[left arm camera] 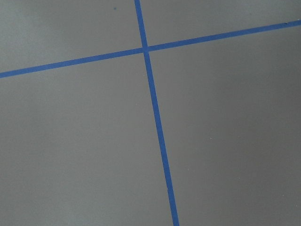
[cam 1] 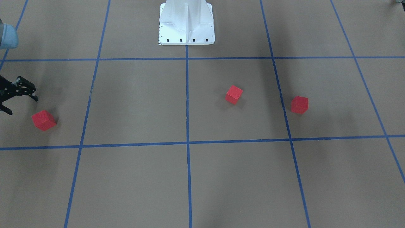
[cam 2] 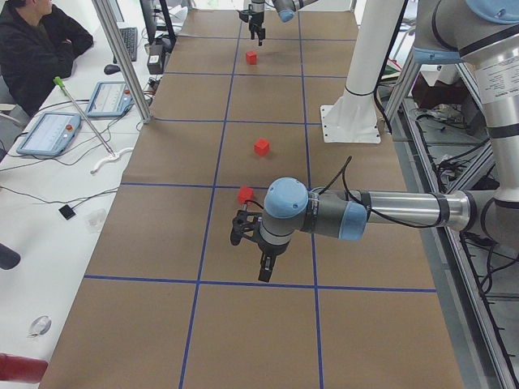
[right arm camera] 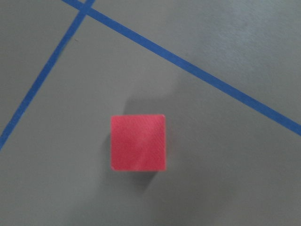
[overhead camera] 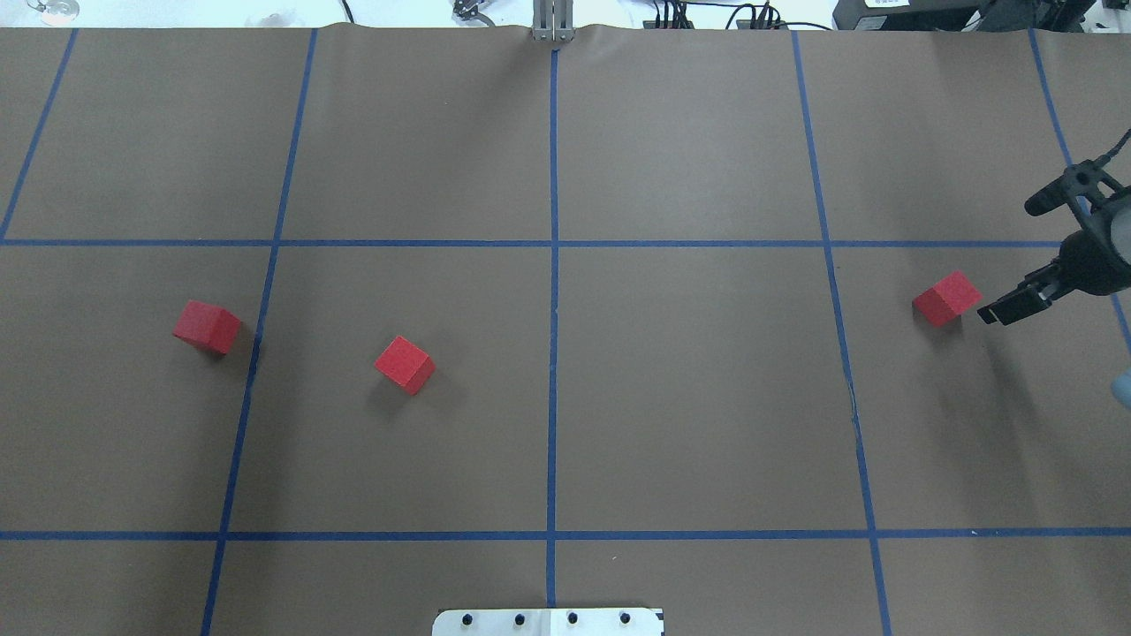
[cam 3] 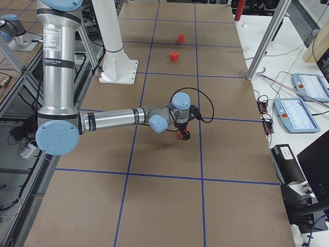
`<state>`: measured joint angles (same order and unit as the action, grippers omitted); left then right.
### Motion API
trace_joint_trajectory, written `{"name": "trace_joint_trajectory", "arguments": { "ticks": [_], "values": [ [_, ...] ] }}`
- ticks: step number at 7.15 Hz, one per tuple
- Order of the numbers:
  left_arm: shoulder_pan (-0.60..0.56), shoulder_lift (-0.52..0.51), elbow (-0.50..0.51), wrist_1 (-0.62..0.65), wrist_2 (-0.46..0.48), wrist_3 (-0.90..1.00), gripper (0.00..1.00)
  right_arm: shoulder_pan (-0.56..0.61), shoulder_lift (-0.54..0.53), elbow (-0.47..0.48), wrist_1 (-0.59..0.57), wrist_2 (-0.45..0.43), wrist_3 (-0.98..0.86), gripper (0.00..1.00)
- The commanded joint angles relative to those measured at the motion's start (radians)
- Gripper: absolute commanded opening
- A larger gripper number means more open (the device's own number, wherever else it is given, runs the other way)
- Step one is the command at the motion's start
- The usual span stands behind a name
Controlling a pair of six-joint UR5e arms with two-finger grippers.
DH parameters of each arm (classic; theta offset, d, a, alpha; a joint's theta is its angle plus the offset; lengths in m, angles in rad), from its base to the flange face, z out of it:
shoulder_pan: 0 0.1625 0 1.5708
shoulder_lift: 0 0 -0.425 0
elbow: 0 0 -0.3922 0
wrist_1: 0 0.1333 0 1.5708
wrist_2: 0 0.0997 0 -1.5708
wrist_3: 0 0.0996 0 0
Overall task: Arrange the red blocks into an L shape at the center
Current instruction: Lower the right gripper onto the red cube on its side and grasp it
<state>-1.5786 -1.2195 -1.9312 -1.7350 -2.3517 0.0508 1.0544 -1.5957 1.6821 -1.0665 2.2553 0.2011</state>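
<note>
Three red blocks lie apart on the brown floor. One red block (overhead camera: pixel 947 299) (cam 1: pixel 43 120) (right arm camera: pixel 138 143) sits far to my right, and my right gripper (overhead camera: pixel 1009 261) (cam 1: pixel 22 106) hovers just beside it, open and holding nothing. Another block (overhead camera: pixel 405 364) (cam 1: pixel 234 94) lies left of the center (overhead camera: pixel 554 389), and the third (overhead camera: pixel 207 326) (cam 1: pixel 299 104) lies further left. My left gripper (cam 2: pixel 259 251) shows only in the exterior left view, above the floor near that third block (cam 2: pixel 245 194); it is open. The left wrist view holds only floor and tape.
The white robot base (cam 1: pixel 186 22) (overhead camera: pixel 548 623) stands on the middle tape line at my edge. Metal posts (cam 2: pixel 122 57) (cam 3: pixel 267 41) rise at the far table edge, with tablets (cam 2: pixel 49 134) and a seated person (cam 2: pixel 32 40) beyond.
</note>
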Motion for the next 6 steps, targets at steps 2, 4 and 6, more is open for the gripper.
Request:
{"name": "trace_joint_trajectory", "arguments": {
  "ticks": [2,4,6],
  "values": [
    [0.0,0.0,0.005,0.0,0.0,0.0,1.0,-0.049,0.132,-0.116,0.0,-0.026,0.029,0.99],
    [0.0,-0.002,0.005,0.0,0.0,0.0,1.0,-0.086,0.137,-0.127,0.002,-0.078,0.044,0.99],
    [0.0,-0.002,0.005,0.0,0.0,0.0,1.0,-0.086,0.123,-0.15,0.005,-0.085,0.041,0.98]
  ]
}}
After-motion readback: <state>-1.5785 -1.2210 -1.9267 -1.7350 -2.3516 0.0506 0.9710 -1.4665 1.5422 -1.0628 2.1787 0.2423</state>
